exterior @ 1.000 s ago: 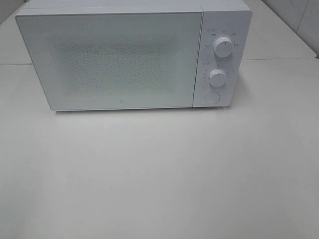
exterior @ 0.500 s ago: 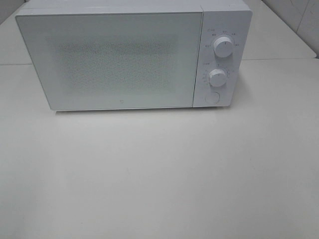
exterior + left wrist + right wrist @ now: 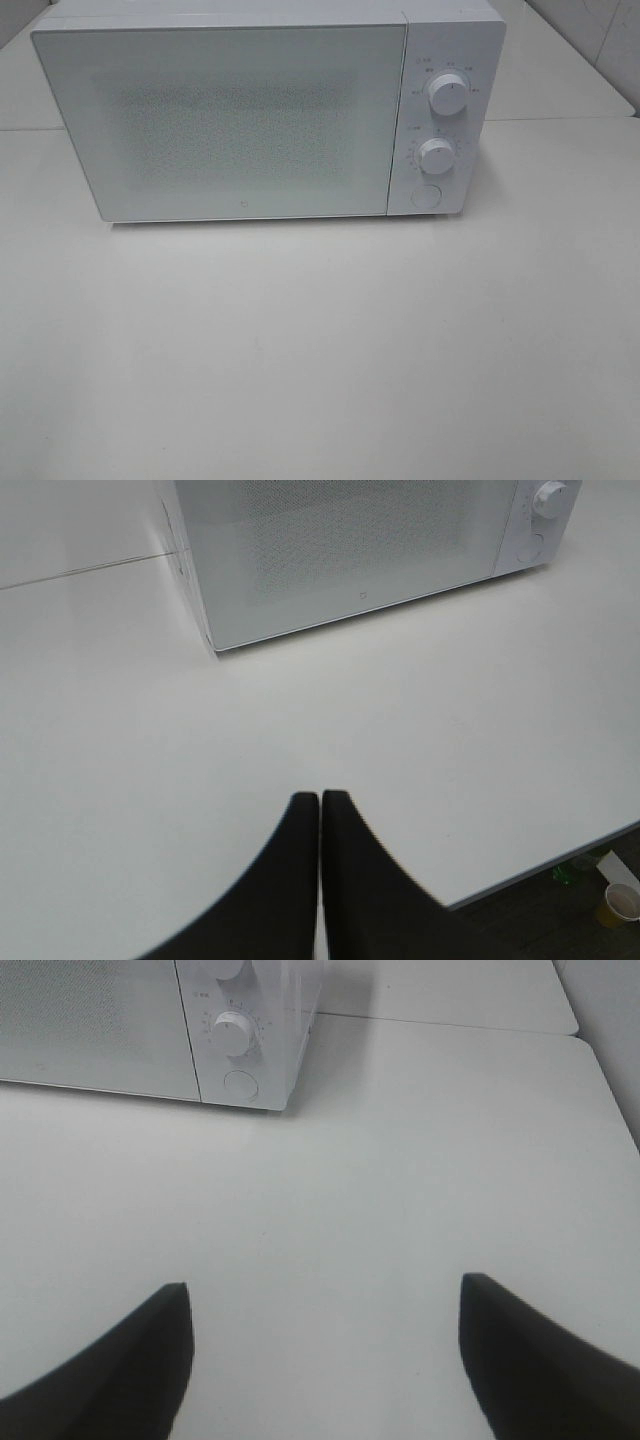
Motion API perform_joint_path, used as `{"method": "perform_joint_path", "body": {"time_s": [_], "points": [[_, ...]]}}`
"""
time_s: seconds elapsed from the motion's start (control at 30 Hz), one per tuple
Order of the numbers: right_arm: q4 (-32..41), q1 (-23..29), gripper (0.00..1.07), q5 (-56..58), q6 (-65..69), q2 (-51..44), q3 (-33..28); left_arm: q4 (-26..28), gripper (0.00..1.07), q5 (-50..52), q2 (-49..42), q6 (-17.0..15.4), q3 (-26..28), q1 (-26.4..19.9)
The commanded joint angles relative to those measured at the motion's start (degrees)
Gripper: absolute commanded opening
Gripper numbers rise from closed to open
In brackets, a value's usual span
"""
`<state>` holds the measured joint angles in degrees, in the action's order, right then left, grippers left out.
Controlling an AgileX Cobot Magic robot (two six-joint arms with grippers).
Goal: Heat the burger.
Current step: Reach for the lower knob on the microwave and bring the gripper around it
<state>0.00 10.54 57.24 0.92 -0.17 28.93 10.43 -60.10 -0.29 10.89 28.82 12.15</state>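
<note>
Hovering over the table (image 3: 320,350), left jaws pressed together, right jaws wide, both empty, shut microwave (image 3: 240,120) ahead, burger unseen

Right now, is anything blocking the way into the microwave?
Yes: the door of the microwave is shut. Nothing else visible lies on the table between it and the left gripper or right gripper. The burger shows in no view.

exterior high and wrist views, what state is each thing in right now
microwave door: shut, frosted, inside hidden
upper knob: setting too small to read
lower knob: setting too small to read
left gripper: shut, holding nothing
right gripper: open, holding nothing
burger: not in view
</note>
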Motion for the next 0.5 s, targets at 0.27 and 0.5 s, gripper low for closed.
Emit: {"method": "perform_joint_path", "body": {"time_s": [0.27,0.5], "points": [[0.0,0.1,0.68,-0.9,-0.9,-1.1,0.3,0.6,0.00,0.6,-1.0,-0.2,-0.2,0.0],[0.0,0.1,0.68,-6.4,-0.9,2.2,1.5,0.6,0.00,0.6,-1.0,-0.2,-0.2,0.0]]}}
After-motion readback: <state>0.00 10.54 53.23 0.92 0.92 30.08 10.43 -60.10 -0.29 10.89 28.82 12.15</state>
